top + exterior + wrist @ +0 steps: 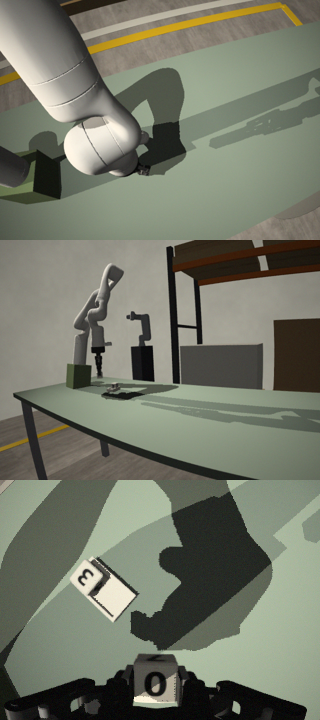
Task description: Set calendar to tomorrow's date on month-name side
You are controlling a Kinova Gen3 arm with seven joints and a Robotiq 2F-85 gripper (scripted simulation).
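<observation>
My gripper (99, 374) (155, 676) is shut on a white cube (156, 690), held above the table. Its black 0 faces the wrist camera, upright in that view; a darker face above shows part of another digit, not clearly readable. The tray (118, 599) (111, 389) stands on the table, up and left of the held cube in the wrist view. The other cube (85, 578) is at the tray's left end, showing a sideways 3 on top. The tray's other end holds no cube. The calendar's front faces and month name cannot be read. The arm hides the tray in the top view.
The green block (47, 175) (78, 376) under the arm's base stands left of the tray in the exterior view. The arm's dark shadows lie across the green table (232, 167) (180, 441). A second, grey robot (146, 326) on a black pedestal stands beyond the table.
</observation>
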